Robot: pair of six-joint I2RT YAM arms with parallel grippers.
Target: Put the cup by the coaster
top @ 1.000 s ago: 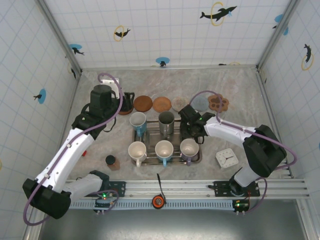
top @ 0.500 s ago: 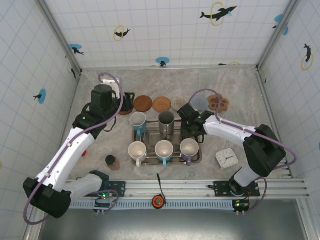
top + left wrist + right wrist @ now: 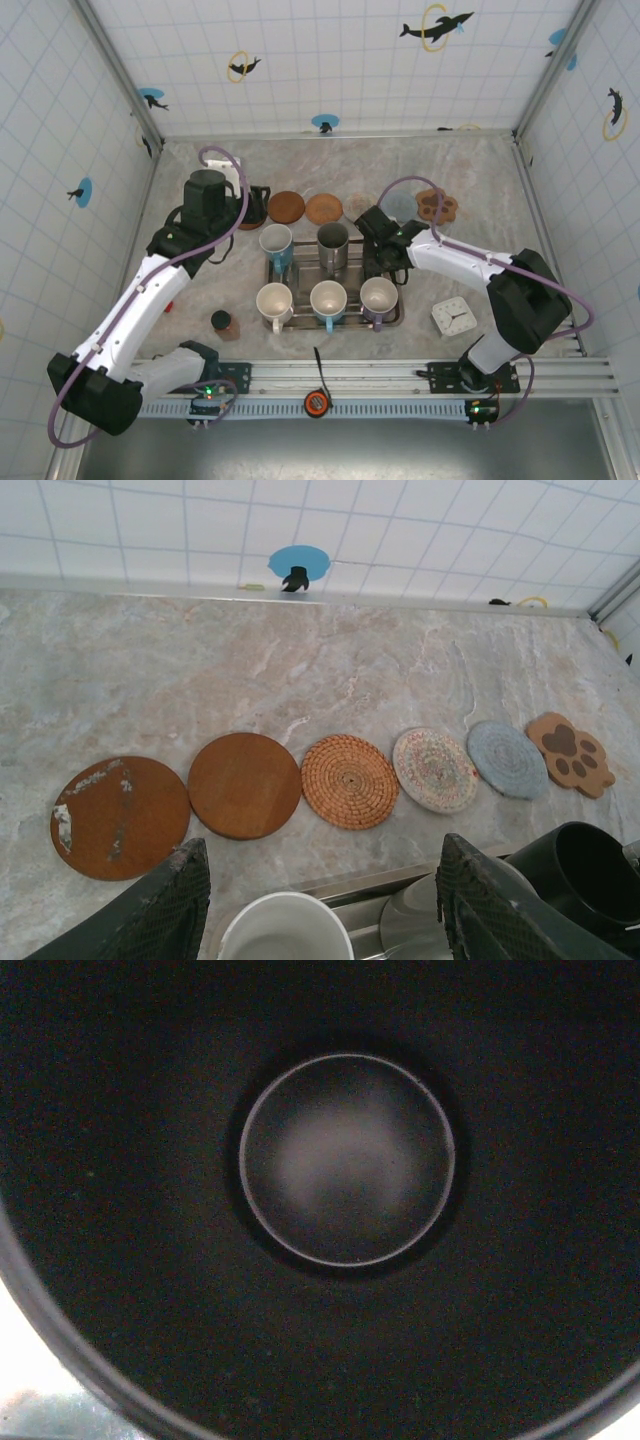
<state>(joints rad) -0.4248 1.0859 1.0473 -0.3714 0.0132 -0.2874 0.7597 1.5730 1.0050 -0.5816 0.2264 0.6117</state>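
Right gripper (image 3: 384, 244) is down over the black cup (image 3: 586, 872) at the right end of the tray's (image 3: 303, 264) back row. Its wrist camera looks straight into the cup's dark inside, round bottom near centre. Whether those jaws are spread or pinching the rim, I cannot tell: from above the arm's own body covers them. The cup sits on the tray beside the metal cup (image 3: 332, 243), with a blue-and-white cup (image 3: 276, 242) further left and three pale cups (image 3: 328, 298) in the front row.

Over to the left gripper (image 3: 322, 852): fingers (image 3: 150, 915) spread wide, nothing between them, hanging near the tray's back edge and facing the coasters on the marble table (image 3: 300, 660). Six in a row, left to right: worn brown coaster (image 3: 120, 817), smooth brown coaster (image 3: 244, 785), woven orange coaster (image 3: 349, 781), speckled woven coaster (image 3: 434, 769), grey-blue coaster (image 3: 506, 759), paw-shaped coaster (image 3: 567, 753). The black cup stands near the last two, touching neither
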